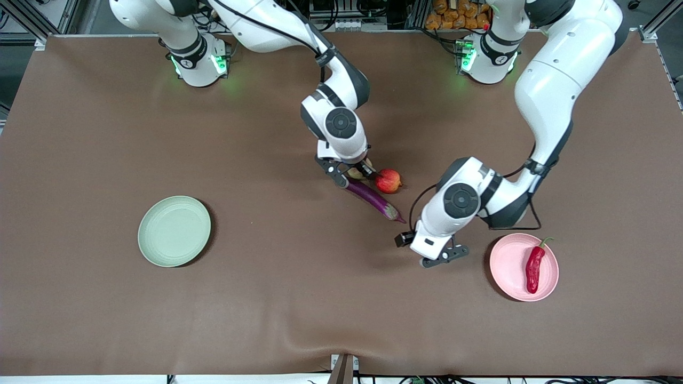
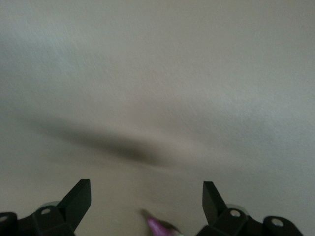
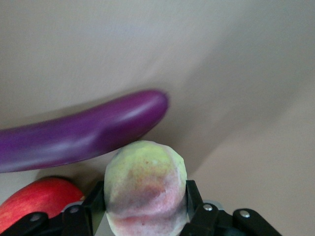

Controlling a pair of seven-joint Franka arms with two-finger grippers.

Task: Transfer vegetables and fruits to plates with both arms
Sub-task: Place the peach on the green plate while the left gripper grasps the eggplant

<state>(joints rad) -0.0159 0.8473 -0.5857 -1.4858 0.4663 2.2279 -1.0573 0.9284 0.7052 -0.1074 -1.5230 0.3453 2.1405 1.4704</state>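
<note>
My right gripper (image 1: 352,173) is shut on the pink-and-yellow-green peach (image 3: 145,184), low at the table's middle; the peach barely shows under the hand (image 1: 356,172). The red apple (image 1: 388,181) lies right beside it (image 3: 34,201). The purple eggplant (image 1: 373,200) lies just nearer the front camera (image 3: 74,135). My left gripper (image 1: 445,256) is open and empty over bare table between the eggplant's tip (image 2: 160,226) and the pink plate (image 1: 507,274). The red chili (image 1: 533,266) lies on the pink plate. The green plate (image 1: 174,231) holds nothing.
The brown tablecloth (image 1: 299,298) has a slight ridge near its front edge. Both arm bases stand along the table's edge farthest from the front camera.
</note>
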